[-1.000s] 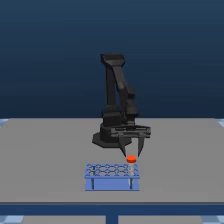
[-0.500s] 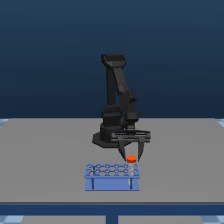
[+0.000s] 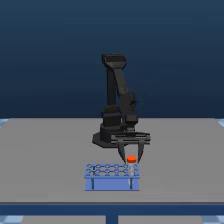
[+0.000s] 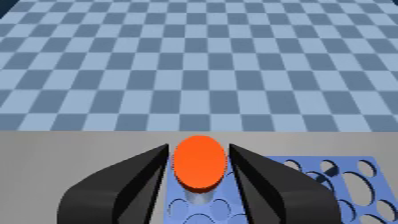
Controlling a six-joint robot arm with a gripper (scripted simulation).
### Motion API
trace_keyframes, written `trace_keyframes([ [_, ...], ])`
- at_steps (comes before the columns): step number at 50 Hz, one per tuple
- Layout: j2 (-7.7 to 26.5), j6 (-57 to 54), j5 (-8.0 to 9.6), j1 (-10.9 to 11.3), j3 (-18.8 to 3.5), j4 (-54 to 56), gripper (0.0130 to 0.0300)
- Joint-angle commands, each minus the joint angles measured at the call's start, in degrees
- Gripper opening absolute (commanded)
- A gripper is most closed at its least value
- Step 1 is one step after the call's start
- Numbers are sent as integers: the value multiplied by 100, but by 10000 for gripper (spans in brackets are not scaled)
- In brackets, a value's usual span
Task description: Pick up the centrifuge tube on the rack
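Grey tabletop [image 3: 45, 150] under a dark blue backdrop in the exterior view. Taking the blue rack [image 3: 111, 176] as my landmark: it sits on the tabletop nearer the camera than the black arm [image 3: 119, 100], whose base stands just behind the rack. Rack top is a grid of round holes, open sides, thin legs.

Centrifuge tube [image 3: 131, 161] stands upright in a hole at the rack's front corner, on the exterior view's right. Orange-red cap sticks up above the rack top; the whitish body below it is mostly hidden by the grid.

My hand [image 3: 131, 159] hangs straight over that corner of the rack, fingers pointing down, one dark finger on each side of the cap. In the wrist view the two fingers [image 4: 124, 185] flank the orange cap [image 4: 199, 162] closely, with thin slivers of gap on both sides as far as I can make out. So the hand reads as spread around the cap, not clamped on it. Tube is seated in the rack, not lifted.

Wrist view also shows a light blue checkered floor [image 4: 195, 60] beyond the tabletop edge.
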Motion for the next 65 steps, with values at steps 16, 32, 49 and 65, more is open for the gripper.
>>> trace_keyframes([
  [16, 0, 23, -17, 0, 0, -4, 130],
  [32, -14, -28, -2, -3, -6, 44, 130],
  [49, -149, -539, 124, -3, -74, 530, 130],
  [65, -337, -1418, 280, -3, -182, 1372, 130],
])
